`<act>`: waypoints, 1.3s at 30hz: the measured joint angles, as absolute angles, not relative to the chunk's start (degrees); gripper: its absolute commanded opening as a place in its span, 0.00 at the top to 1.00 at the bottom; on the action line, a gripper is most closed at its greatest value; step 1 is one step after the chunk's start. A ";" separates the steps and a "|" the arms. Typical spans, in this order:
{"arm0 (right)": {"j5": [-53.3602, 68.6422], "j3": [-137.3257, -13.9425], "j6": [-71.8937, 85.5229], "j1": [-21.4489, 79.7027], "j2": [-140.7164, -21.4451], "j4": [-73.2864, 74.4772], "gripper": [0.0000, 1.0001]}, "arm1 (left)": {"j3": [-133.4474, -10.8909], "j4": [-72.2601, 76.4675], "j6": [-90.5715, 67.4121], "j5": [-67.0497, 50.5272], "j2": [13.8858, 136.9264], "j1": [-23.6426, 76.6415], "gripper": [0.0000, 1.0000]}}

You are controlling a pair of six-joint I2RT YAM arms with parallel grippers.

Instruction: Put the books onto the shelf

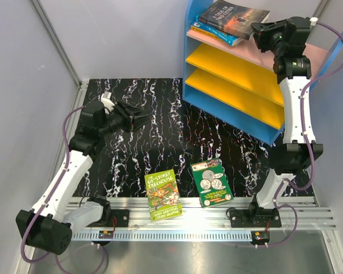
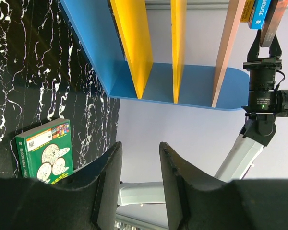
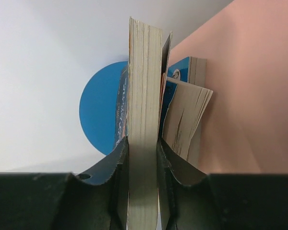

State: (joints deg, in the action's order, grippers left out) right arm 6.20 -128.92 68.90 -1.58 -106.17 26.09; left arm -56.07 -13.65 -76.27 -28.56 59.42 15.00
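My right gripper point(image 1: 256, 29) point(image 3: 142, 148) is shut on the dark book point(image 1: 231, 16) point(image 3: 144, 96), pinching its page edge. That book lies over the blue book point(image 1: 216, 33) point(image 3: 185, 122) on the pink top board point(image 1: 248, 54) point(image 3: 254, 96) of the shelf point(image 1: 234, 85) point(image 2: 182, 86). The lime-green book point(image 1: 163, 194) and the green coin book point(image 1: 211, 182) point(image 2: 43, 154) lie flat near the table's front edge. At the left of the table my left gripper point(image 1: 142, 119) point(image 2: 140, 160) hovers open with nothing between its fingers.
The black marbled table point(image 1: 137, 154) stretches between the shelf and the arms. Grey walls close in the left, back and right sides. An aluminium rail point(image 1: 206, 214) with both arm bases runs along the near edge. The two yellow boards point(image 1: 234, 71) hold nothing.
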 measured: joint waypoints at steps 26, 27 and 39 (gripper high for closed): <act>3.57 -136.49 70.28 1.23 -110.61 26.85 0.00 | -51.94 -13.58 -76.53 -30.17 58.22 12.03 0.62; 3.31 -136.59 69.60 1.23 -110.30 27.73 0.00 | -51.94 -13.61 -76.53 -30.20 58.22 12.03 0.62; -2.04 -138.96 62.52 -2.85 -108.16 45.93 0.36 | -51.99 -15.59 -76.29 -30.24 58.24 12.03 0.63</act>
State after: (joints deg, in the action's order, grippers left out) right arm -2.04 -138.96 62.52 -2.85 -108.16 45.93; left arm -51.99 -15.59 -76.29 -30.24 58.24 12.03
